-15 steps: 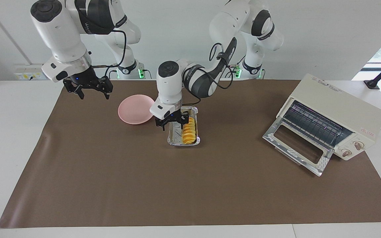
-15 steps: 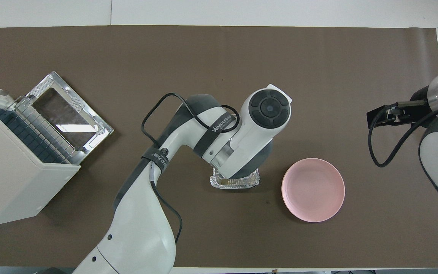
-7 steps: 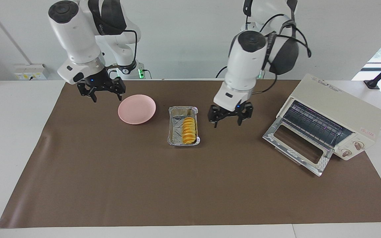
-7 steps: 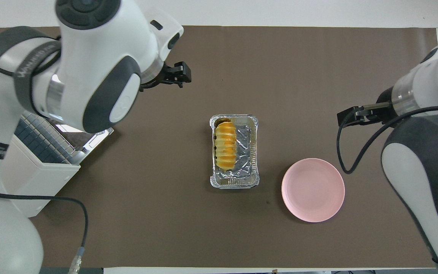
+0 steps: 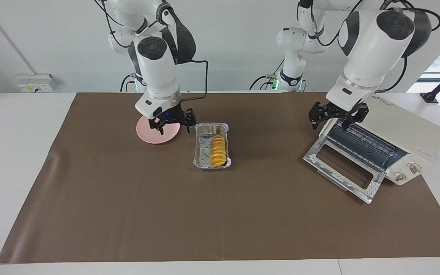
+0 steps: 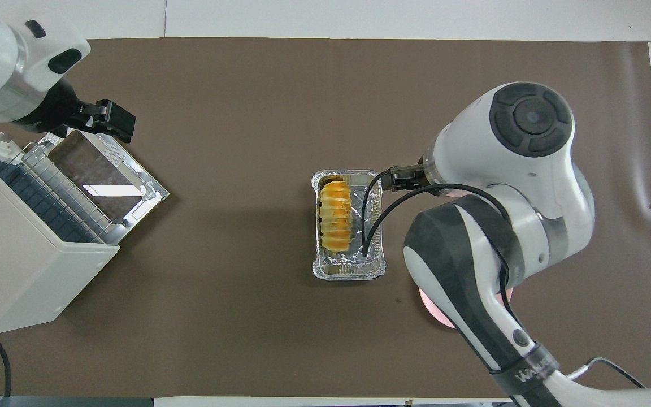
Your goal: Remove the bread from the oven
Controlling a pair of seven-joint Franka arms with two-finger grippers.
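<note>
Facing camera sat high across the brown mat-covered table (image 5: 220, 214), looking toward both robot bases. Overhead camera looked steeply down from the robots' end. Both, set well back, covered that whole mat, half-turned.

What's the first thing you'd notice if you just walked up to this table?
The yellow bread jumps out, lying in a shiny foil tray in the middle of the brown mat. Next, the cream oven at the left arm's end, its door hanging open, with the open left gripper up over that door. The open right gripper hangs by the tray's edge, near the pink plate.
</note>
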